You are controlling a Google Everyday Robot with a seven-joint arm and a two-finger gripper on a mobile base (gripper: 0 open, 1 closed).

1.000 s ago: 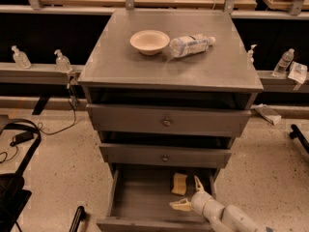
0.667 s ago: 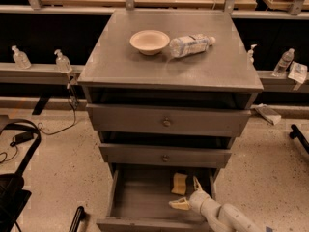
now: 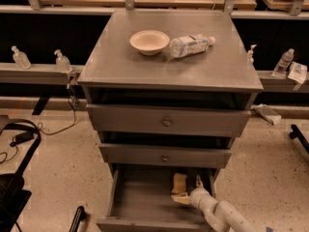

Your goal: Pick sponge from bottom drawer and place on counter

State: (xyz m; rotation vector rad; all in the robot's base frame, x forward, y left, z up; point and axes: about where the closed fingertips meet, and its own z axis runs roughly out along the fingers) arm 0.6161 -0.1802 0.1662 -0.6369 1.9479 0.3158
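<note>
The bottom drawer (image 3: 140, 197) is pulled open at the foot of the grey cabinet. The pale-yellow sponge (image 3: 179, 181) lies in it at the back right. My gripper (image 3: 189, 190) reaches into the drawer from the lower right. It is open, with one cream finger (image 3: 180, 198) just in front of the sponge and the other (image 3: 198, 181) to the sponge's right. I cannot tell whether a finger touches the sponge. The counter (image 3: 145, 66) is the scuffed grey cabinet top above.
A cream bowl (image 3: 149, 41) and a plastic bottle lying on its side (image 3: 191, 45) sit at the back of the counter. Two shut drawer fronts with knobs (image 3: 166, 122) are above the open drawer. Small bottles stand on side ledges (image 3: 62, 61). Black gear lies on the floor at the left (image 3: 14, 178).
My gripper has edged slightly to the left and farther into the drawer, closer to the sponge. The sponge has not moved.
</note>
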